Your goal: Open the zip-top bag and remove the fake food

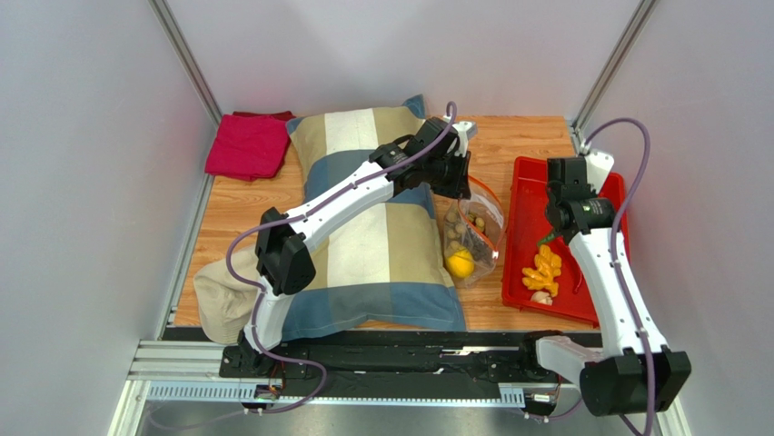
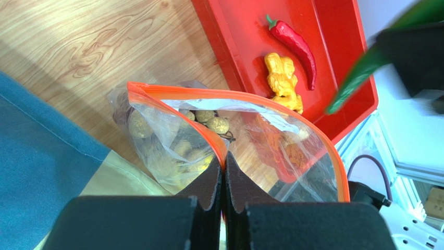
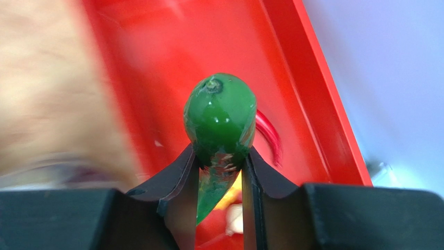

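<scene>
Black fingers of the right gripper (image 3: 221, 155) fill the bottom of the right wrist view, clamped on the green vegetable (image 3: 220, 117) across its thick body. Its stem end faces the lens. Its tapered tip points down through the gap, so its long axis runs roughly straight toward the floor of the red tray (image 3: 172, 47). In the overhead view this gripper hangs over the middle of the tray, right of centre. A yellow knobbly piece (image 1: 545, 266) lies on the tray floor just below it in the frame. In the left wrist view a red chilli (image 2: 294, 44) lies beside that yellow piece. The left gripper (image 2: 224, 162) has its fingers pressed together on the orange zip strip (image 2: 177, 94) of the zip-top bag (image 2: 167, 146), holding one lip up so the mouth gapes. The bag sits right of frame centre in the overhead view, between the striped pillow (image 1: 363, 245) and the tray's left rim. A lemon (image 1: 460, 263) and some brownish round pieces are inside it.

Assessment: the governing relation is vertical. The tray floor lies directly beneath the vegetable's tip, so release needs little or no sideways travel. The bag mouth lies to the left of the right gripper in the overhead frame. That arm is not yet free for the next reach.
</scene>
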### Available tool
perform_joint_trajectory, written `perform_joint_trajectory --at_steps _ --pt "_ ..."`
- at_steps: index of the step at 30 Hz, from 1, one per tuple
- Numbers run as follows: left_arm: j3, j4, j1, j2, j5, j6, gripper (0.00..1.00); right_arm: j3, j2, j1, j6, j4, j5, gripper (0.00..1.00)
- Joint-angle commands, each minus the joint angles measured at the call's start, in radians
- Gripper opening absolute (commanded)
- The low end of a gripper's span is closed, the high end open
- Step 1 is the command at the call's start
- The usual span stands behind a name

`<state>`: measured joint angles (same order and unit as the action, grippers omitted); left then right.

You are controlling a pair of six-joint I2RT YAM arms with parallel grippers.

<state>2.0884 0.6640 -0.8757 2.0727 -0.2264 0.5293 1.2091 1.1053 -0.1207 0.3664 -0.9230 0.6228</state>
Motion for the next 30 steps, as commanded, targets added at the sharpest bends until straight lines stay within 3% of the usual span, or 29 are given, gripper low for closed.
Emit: perform_joint_trajectory --at_steps 1,3,6,7,9,10,11,14,18,23,26,27,30 --pt "0.033 -0.004 -0.002 -0.003 -0.008 -0.006 0.0 -0.222 0.033 0.154 0.059 -0.022 -0.166 0.07" --pt "0.039 -0.004 -0.003 -0.003 -0.01 -0.008 0.0 -0.293 0.066 0.171 0.06 0.021 -0.184 0.08" --pt "0.039 -0.004 -0.002 -0.003 -0.016 -0.009 0.0 -0.26 0.163 0.205 0.046 -0.007 -0.247 0.39" --pt "0.039 -0.004 -0.002 -0.006 -0.014 -0.006 0.0 -0.235 0.174 0.205 0.043 -0.013 -0.251 0.57" --pt "0.039 -0.006 -0.002 -0.006 -0.017 -0.006 0.0 -0.209 0.163 0.205 0.039 -0.023 -0.261 0.73" --pt "0.038 -0.009 -0.003 -0.006 -0.017 -0.005 0.0 -0.172 0.157 0.205 0.039 -0.03 -0.273 0.92" --pt "0.038 -0.007 -0.002 -0.006 -0.017 -0.005 0.0 -0.148 0.145 0.205 0.034 -0.051 -0.284 0.94" --pt "0.038 -0.014 -0.003 -0.006 -0.017 0.0 0.0 -0.006 0.133 0.176 0.017 -0.118 -0.359 0.94" --pt "0.038 -0.012 -0.005 -0.008 -0.017 0.005 0.0 0.141 0.051 0.049 -0.003 -0.087 -0.422 0.79" --pt "0.042 -0.014 -0.006 -0.008 -0.011 0.0 0.0 0.127 0.053 -0.066 -0.044 0.053 -0.704 0.59" --pt "0.045 -0.015 -0.008 -0.006 -0.011 -0.002 0.0 0.095 0.103 -0.112 -0.04 0.061 -0.771 0.44" --pt "0.044 -0.015 -0.008 -0.006 -0.01 -0.003 0.0 0.069 0.119 -0.12 -0.043 0.072 -0.778 0.35" --pt "0.036 -0.014 -0.009 -0.014 -0.01 -0.005 0.0 0.037 0.133 -0.128 -0.053 0.079 -0.813 0.29"
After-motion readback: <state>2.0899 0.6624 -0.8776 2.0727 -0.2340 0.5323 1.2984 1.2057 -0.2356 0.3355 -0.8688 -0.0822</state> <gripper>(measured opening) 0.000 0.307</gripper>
